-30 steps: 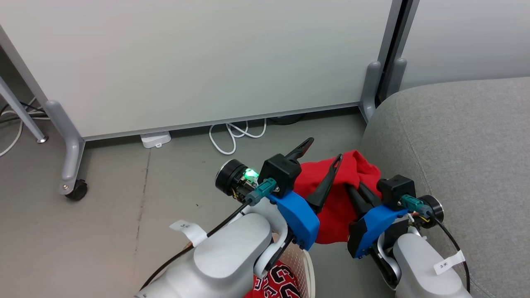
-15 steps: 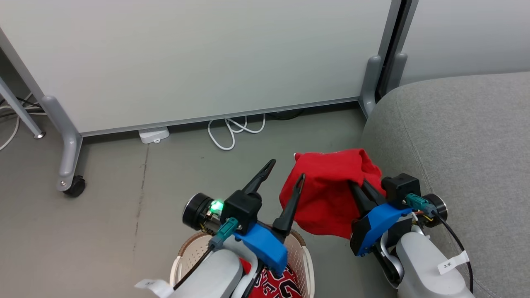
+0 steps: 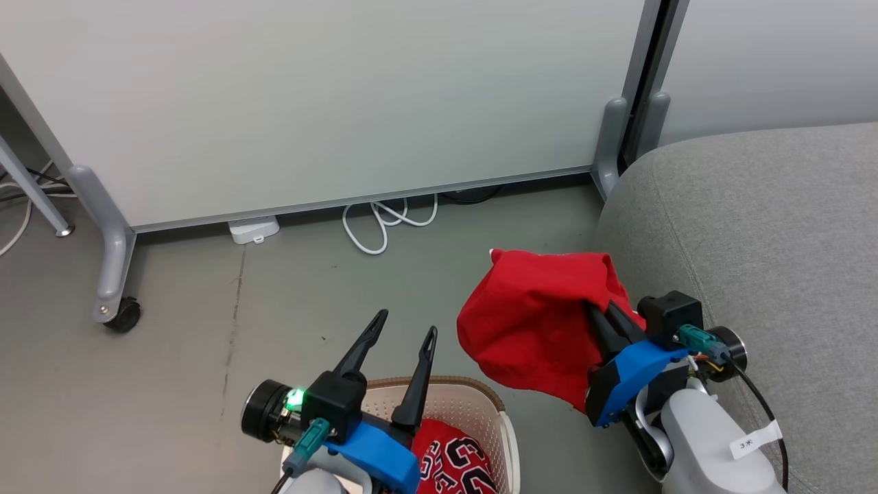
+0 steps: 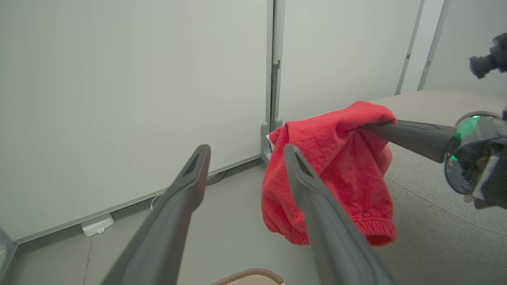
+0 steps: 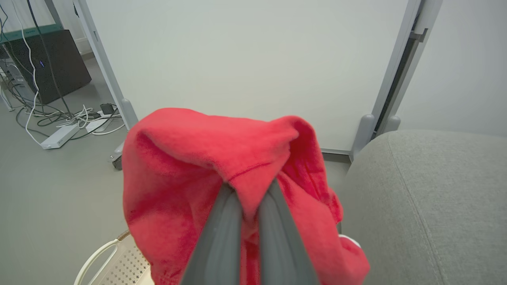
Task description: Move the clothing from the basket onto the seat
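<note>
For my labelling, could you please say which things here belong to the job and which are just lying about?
Job: held red garment, numbered red garment, laundry basket, grey sofa.
Lying about: white cable loop, white power box, wheeled partition, black cabinet.

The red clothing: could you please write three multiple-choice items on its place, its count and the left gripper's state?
1. Where is the garment held by the right gripper?
A. inside the basket
B. hanging beside the seat
C. spread on the seat
2. How many red garments show in the head view?
A. one
B. three
C. two
3. How is the left gripper?
A. open and empty
B. shut on cloth
C. shut on the basket rim
1 B: it hangs from the shut gripper beside the seat.
2 C: the held one and another garment lying in the basket.
3 A: its jaws stand apart with nothing between them.
</note>
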{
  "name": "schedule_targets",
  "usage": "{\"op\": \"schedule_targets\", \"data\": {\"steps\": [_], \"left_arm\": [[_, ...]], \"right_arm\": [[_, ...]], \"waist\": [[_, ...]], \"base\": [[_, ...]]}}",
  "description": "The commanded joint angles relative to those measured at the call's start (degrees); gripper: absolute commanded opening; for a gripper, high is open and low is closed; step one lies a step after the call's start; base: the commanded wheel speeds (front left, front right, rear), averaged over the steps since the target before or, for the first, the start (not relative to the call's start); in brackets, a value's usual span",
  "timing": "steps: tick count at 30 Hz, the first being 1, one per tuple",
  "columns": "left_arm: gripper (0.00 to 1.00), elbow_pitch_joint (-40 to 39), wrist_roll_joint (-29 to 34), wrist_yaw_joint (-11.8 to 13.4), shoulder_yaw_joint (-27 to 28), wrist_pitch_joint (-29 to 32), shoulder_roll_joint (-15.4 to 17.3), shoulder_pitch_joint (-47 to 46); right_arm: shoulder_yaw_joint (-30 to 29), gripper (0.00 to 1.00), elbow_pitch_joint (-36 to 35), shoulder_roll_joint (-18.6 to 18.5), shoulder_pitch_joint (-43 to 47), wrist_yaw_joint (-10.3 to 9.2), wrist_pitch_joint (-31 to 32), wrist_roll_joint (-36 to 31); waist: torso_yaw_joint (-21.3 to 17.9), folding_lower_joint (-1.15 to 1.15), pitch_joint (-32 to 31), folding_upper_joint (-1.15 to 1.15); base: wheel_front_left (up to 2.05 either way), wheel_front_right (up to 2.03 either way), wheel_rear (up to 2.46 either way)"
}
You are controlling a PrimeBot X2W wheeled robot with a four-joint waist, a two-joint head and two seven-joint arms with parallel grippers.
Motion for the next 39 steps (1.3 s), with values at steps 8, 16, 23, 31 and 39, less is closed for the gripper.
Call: {"op": "schedule_targets", "data": {"steps": [8, 16, 23, 31, 39], "left_arm": [[1.0, -1.0, 4.0, -3.8, 5.5, -0.3, -1.8, 4.4], [1.0, -1.0, 6.6, -5.6, 7.9, -0.3, -2.9, 5.0], [1.0, -0.8, 7.9, -6.5, 8.8, -0.3, -3.5, 4.7], [1.0, -1.1, 8.6, -7.1, 9.3, -0.3, -3.8, 4.1], [1.0, -1.1, 8.9, -7.5, 9.1, -0.3, -3.9, 3.5]], "right_arm": [[-0.3, 0.0, -0.5, -0.1, 1.0, 0.03, -0.2, 0.1], [-0.2, 0.0, -0.7, -0.1, 1.1, 0.03, -0.2, 0.2], [-0.1, 0.0, -1.2, -0.2, 0.8, 0.03, -0.2, 0.4], [0.2, 0.0, -1.8, -0.2, 0.1, 0.03, -0.2, 0.9], [0.5, 0.0, -2.1, -0.1, -0.1, 0.03, -0.2, 1.1]], "waist": [[0.2, 0.0, 0.2, 0.0], [0.1, 0.0, 0.7, 0.0], [-1.9, 0.0, 1.3, 0.0], [-7.4, 0.0, 2.0, 0.0], [-14.0, 0.0, 2.5, 0.0]], "base": [[0.0, 0.0, 0.0], [0.0, 0.0, 0.0], [0.0, 0.0, 0.0], [0.0, 0.0, 0.0], [0.0, 0.0, 0.0]]}}
